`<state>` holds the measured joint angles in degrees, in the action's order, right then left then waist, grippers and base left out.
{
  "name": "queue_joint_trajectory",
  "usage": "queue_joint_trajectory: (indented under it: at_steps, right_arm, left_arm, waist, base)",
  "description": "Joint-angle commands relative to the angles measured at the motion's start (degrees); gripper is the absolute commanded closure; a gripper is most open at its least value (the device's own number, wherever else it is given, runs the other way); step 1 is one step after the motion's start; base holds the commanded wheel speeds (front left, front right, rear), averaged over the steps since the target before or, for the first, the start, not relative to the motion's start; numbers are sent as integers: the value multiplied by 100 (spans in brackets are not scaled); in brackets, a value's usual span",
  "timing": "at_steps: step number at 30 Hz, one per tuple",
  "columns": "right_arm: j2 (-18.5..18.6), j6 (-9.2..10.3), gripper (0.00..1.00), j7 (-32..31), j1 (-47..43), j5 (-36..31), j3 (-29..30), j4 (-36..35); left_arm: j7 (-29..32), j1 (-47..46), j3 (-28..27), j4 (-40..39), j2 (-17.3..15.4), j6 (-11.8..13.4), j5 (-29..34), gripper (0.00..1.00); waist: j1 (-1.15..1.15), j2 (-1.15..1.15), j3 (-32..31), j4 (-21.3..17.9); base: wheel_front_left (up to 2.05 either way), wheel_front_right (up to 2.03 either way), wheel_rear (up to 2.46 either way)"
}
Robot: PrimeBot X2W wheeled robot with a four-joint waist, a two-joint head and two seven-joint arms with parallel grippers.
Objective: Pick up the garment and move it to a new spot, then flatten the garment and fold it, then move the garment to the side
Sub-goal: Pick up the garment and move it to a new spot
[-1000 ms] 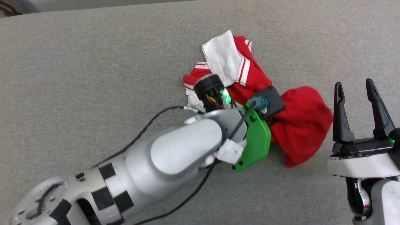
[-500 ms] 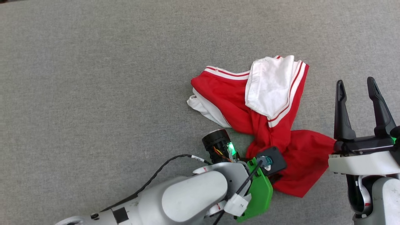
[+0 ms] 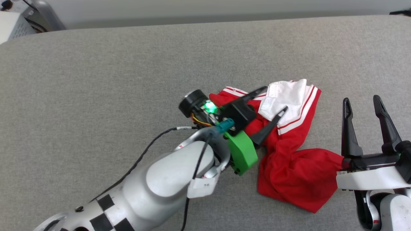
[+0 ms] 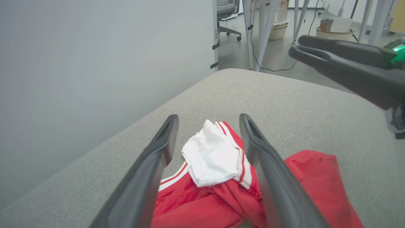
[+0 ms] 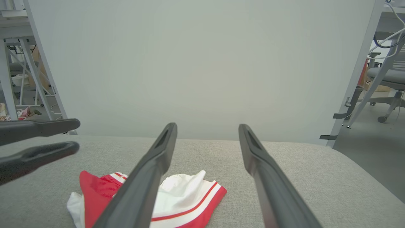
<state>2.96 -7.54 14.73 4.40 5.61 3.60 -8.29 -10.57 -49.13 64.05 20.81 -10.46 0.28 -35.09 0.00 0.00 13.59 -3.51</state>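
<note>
The garment (image 3: pixel 289 173) lies crumpled on the grey padded table (image 3: pixel 96 80), a red heap with a white sleeve (image 3: pixel 285 94) on its far end. My left gripper (image 3: pixel 276 98) hovers well above that sleeve, open, holding nothing. In the left wrist view the garment (image 4: pixel 208 155) shows between and below the spread fingers of the left gripper (image 4: pixel 208 118). My right gripper (image 3: pixel 361 99) stands open to the right of the heap, empty; the red fabric reaches its base. In the right wrist view the right gripper (image 5: pixel 207 126) points past the garment (image 5: pixel 186 196).
The table's far edge runs along a pale partition wall (image 5: pixel 190 63). A white box (image 3: pixel 13 25) sits beyond the far left corner. Table legs and an office chair (image 5: pixel 386 76) stand on the floor past the table's end. Bare grey surface spreads left of the garment.
My left gripper has opened and let go of the garment, then risen over the white sleeve. The garment now rests in a heap. The head camera has shifted; the right gripper stays open.
</note>
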Motion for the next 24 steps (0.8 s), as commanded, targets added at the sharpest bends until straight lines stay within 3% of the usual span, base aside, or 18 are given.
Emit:
queue_joint_trajectory:
  at_steps: [1,3,4,8,14,20,24]
  right_arm:
    - [-8,5,0,27,-98,-38,-14,20]
    - [-8,5,0,27,-153,-51,-39,29]
    - [-8,5,0,27,-210,-64,-52,38]
    - [-8,5,0,27,-312,-80,-79,48]
    - [-8,5,0,27,-463,-44,-158,67]
    - [-8,5,0,27,-594,49,-292,190]
    - [-8,5,0,27,-711,140,-342,314]
  left_arm:
    - [-131,138,-135,-21,-140,166,21,0]
    - [-277,290,-389,-73,-318,436,3,0]
    - [-374,504,-672,-148,-521,700,-15,0]
    - [-434,953,-1204,-374,-840,1101,5,0]
    - [-440,2037,-2502,-1113,-1141,1602,393,0]
    - [-441,3239,-3690,-1574,-1199,1652,782,0]
    - [-442,3945,-4265,-1784,-1026,1446,1037,0]
  waist:
    - [0,0,-314,239]
    - [0,0,-411,296]
    - [0,0,-511,361]
    - [0,0,-657,471]
    - [0,0,-839,644]
    - [0,0,-1018,695]
    - [0,0,-1127,711]
  base:
    - [0,0,0]
    - [0,0,0]
    - [0,0,0]
    - [0,0,0]
    - [0,0,0]
    - [0,0,0]
    - [0,0,0]
